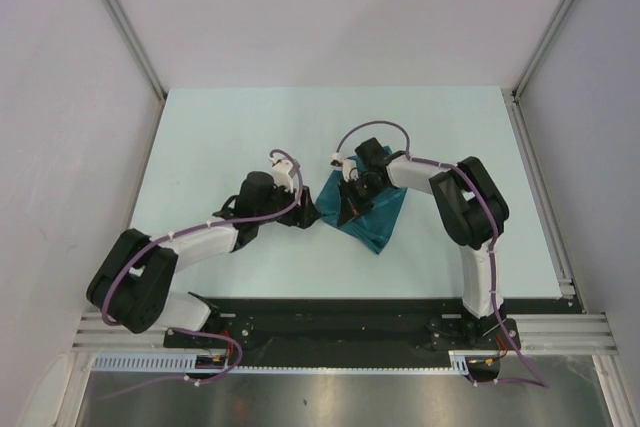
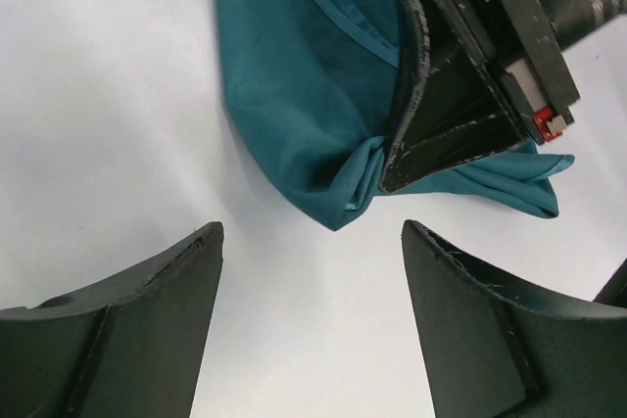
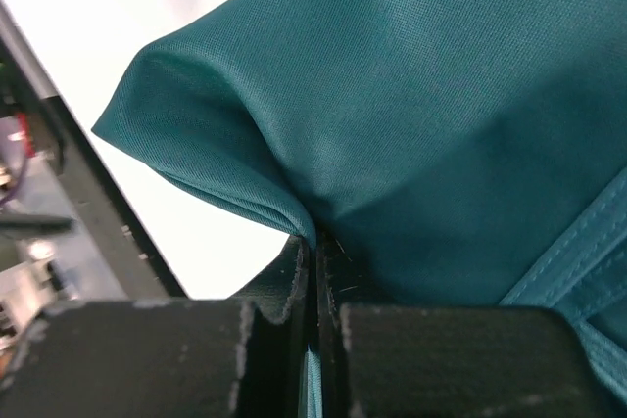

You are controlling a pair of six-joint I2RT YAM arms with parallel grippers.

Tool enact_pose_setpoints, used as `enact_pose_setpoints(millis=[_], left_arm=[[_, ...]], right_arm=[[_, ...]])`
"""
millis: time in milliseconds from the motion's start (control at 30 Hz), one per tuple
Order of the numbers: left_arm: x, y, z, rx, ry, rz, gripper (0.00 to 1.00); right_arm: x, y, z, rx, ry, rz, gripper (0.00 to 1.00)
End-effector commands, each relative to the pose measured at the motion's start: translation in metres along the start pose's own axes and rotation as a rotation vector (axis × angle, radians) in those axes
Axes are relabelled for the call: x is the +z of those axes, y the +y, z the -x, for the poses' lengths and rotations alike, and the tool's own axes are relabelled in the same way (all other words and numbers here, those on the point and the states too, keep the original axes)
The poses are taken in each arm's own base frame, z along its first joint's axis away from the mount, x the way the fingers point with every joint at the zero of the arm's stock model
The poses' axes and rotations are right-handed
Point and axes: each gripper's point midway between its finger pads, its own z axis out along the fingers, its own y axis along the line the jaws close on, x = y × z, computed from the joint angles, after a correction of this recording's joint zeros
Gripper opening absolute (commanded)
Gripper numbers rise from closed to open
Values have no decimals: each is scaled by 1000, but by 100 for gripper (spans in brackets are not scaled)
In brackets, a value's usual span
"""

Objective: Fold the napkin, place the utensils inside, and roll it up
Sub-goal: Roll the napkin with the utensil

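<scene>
The teal napkin (image 1: 372, 215) lies mostly spread flat at the middle of the table. My right gripper (image 1: 348, 209) reaches down onto its left part. In the right wrist view that gripper (image 3: 315, 240) is shut on a fold of the napkin (image 3: 441, 124), with a strip of cloth showing between the jaws. My left gripper (image 1: 306, 215) sits just left of the napkin. Its fingers stand open above bare table (image 2: 312, 227), a little short of the napkin's corner (image 2: 338, 205). The right gripper's fingers (image 2: 446, 119) show there pinching the cloth. The utensils are out of view.
The pale table (image 1: 250, 127) is framed by grey walls on three sides. A black rail (image 1: 330, 322) with both arm bases runs along the near edge. The two arms meet close together at the napkin.
</scene>
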Motion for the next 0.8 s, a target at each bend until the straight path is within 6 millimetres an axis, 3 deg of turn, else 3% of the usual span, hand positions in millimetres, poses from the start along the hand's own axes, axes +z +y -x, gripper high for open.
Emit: enact_pose_setpoints(millis=[0,300,467,767], left_arm=[[12,-18,18,120,-53,-51,78],[33,-13,20,143,-25,0,72],[38,-12,21,140,-23,8,63],[44,-10,11,124,28,7,57]], right_arm=[[4,2,-10,75,61,69,0],[8,-15,-15,149,90,78,0],[8,-20,-16,165,93,84,0],[6,-23,-13,175,83,82,0]])
